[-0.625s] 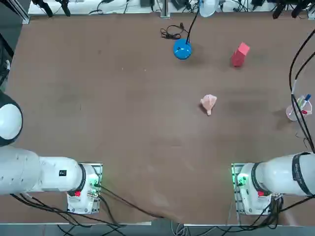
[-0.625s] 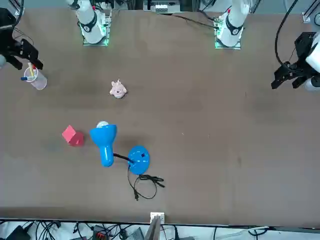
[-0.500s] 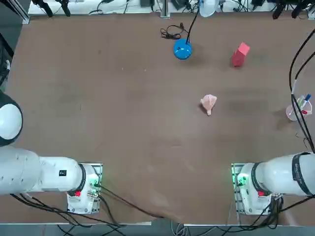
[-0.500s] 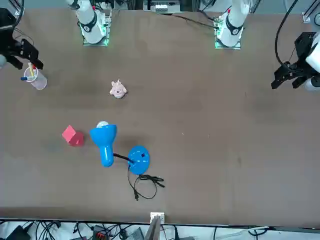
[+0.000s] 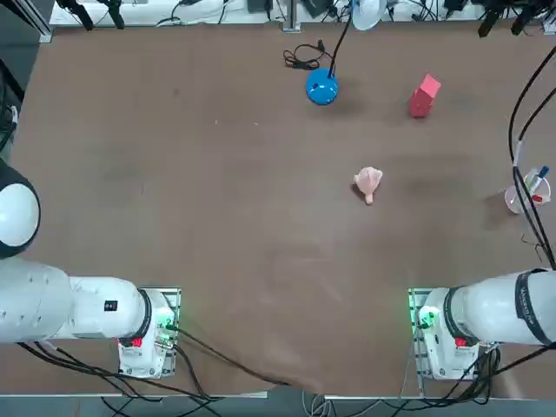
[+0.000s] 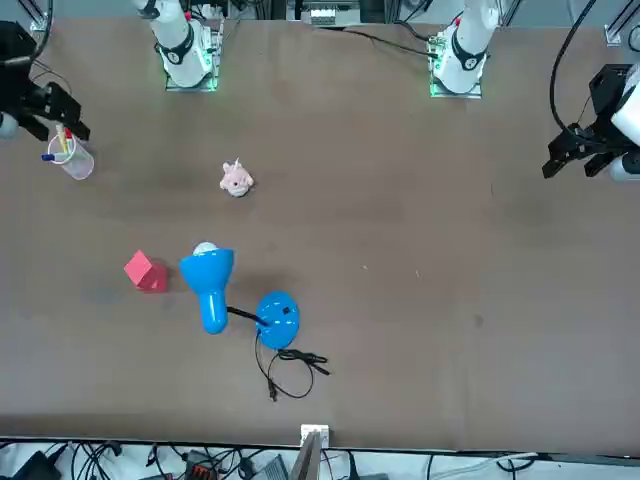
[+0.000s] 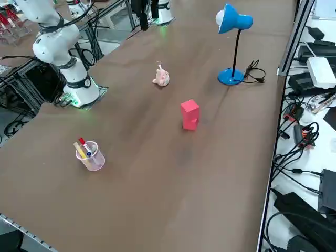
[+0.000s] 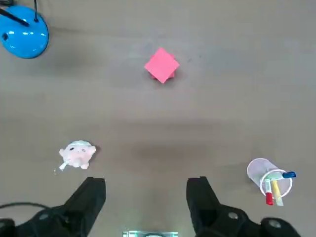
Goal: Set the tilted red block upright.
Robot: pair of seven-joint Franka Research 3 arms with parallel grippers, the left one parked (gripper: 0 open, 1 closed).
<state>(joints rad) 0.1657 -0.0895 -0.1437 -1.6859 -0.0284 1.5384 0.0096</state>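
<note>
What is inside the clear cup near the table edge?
The clear cup holds a few markers, red, yellow and blue; their lower ends blur behind its wall. The open right pincer hangs well above.

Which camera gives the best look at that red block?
The right side view: the red block shows its height and faces. Top, front and wrist views mostly show its top.

A broad brown table (image 8: 222,98) is spread beneath the right gripper (image 8: 145,185), whose fingers (image 8: 91,192) are held apart high above it. Well ahead of the fingers a blue desk lamp (image 7: 231,21) is stood (its round base (image 8: 24,34) is caught in the wrist view), with its black cord (image 5: 300,59) coiled just beside. Past the table's far edge, cables (image 7: 294,157) and a white box (image 7: 320,71) are laid out.
</note>
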